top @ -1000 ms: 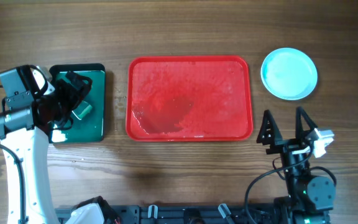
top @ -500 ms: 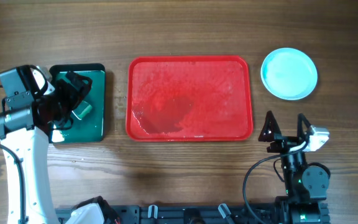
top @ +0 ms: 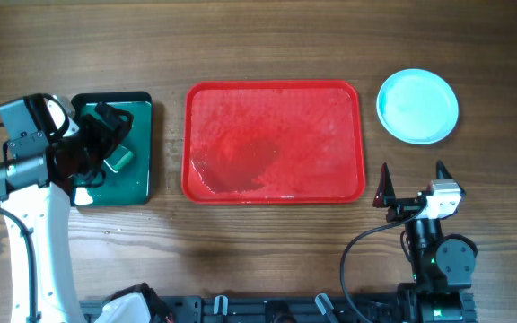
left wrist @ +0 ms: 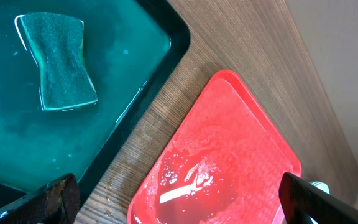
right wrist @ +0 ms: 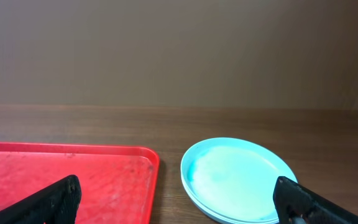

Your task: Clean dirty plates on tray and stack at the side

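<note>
Beside the wet red tray (top: 274, 142), turquoise plates (top: 417, 106) stacked.

The big tray (top: 275, 142) dead centre, plates (top: 417, 106) off right.
On the counter (top: 267, 45), the plates sit just beside the big tray's far right corner, near the right edge; the small tray (top: 137, 170), sponge (left wrist: 58, 62) in it, lies toward the left edge.

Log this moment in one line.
tray empty, wet | plates stacked right of tray | sponge in green tray | left gripper open over it | right gripper open, empty
</note>
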`<act>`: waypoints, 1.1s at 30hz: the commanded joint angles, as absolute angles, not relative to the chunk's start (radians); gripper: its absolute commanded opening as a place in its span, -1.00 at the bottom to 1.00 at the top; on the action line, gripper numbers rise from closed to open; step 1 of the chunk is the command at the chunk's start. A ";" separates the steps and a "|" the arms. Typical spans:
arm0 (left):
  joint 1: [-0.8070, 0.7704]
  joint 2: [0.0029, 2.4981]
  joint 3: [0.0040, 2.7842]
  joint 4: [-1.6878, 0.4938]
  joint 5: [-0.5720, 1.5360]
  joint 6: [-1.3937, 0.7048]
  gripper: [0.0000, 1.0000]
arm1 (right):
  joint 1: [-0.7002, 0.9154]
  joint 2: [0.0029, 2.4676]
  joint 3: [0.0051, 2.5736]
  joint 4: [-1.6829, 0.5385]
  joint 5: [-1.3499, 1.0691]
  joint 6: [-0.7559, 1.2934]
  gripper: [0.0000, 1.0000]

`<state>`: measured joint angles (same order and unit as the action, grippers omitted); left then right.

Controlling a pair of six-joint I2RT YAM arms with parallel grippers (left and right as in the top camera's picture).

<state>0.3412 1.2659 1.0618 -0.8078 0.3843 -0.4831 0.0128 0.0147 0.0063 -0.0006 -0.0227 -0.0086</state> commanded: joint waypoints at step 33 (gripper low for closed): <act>0.335 1.262 1.060 -0.810 0.310 -0.449 1.00 | 0.007 0.004 0.005 0.001 -0.047 0.056 0.99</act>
